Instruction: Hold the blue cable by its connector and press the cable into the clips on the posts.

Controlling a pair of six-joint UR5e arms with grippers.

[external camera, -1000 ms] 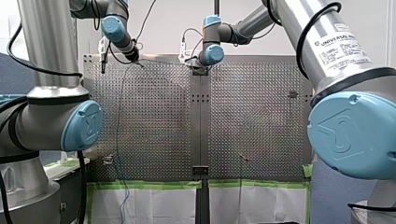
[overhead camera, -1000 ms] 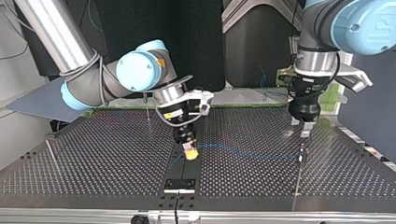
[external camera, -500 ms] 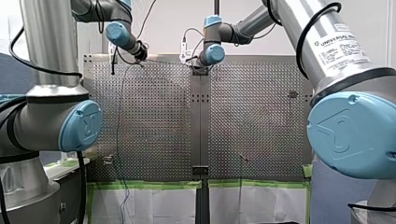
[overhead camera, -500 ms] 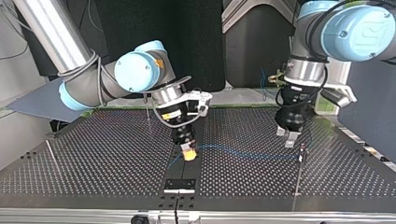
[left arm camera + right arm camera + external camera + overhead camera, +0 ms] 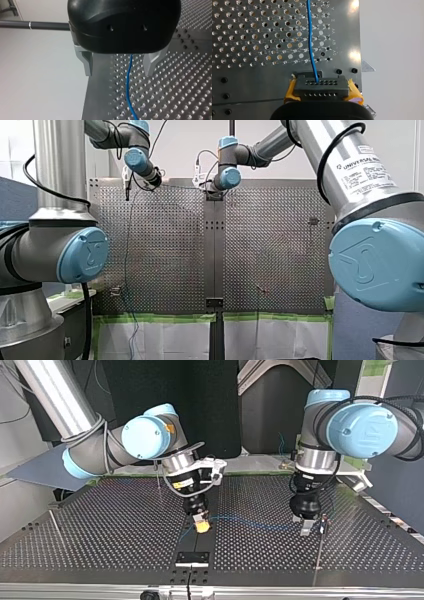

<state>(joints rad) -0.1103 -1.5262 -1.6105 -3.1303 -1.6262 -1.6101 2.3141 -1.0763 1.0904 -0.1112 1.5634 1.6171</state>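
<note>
Top view: my right gripper (image 5: 202,526) points down at the middle of the perforated table (image 5: 100,530); its yellow pads (image 5: 202,525) are closed around something too small to identify here; the blue cable (image 5: 260,524) runs from them across the table towards a thin post (image 5: 318,552); my left gripper (image 5: 306,528) hangs just beside the clip (image 5: 324,520) at the post's top; whether the cable sits in that clip cannot be made out.

Left wrist view: the metal fingers (image 5: 86,62) stand apart, gripping nothing; the cable hangs above the table between them, touching neither; the gripper's black body hides its far run; a black rod (image 5: 35,25) passes behind that body, one end concealed.

Right wrist view: the pads are clamped on both sides of the black connector (image 5: 321,87); the cable leaves its upper row of holes and runs ahead, cut off at the frame's edge.

Front view: both grippers work at the table's far edge, too small to read; the cable shows as a faint line down the table's left part.
</note>
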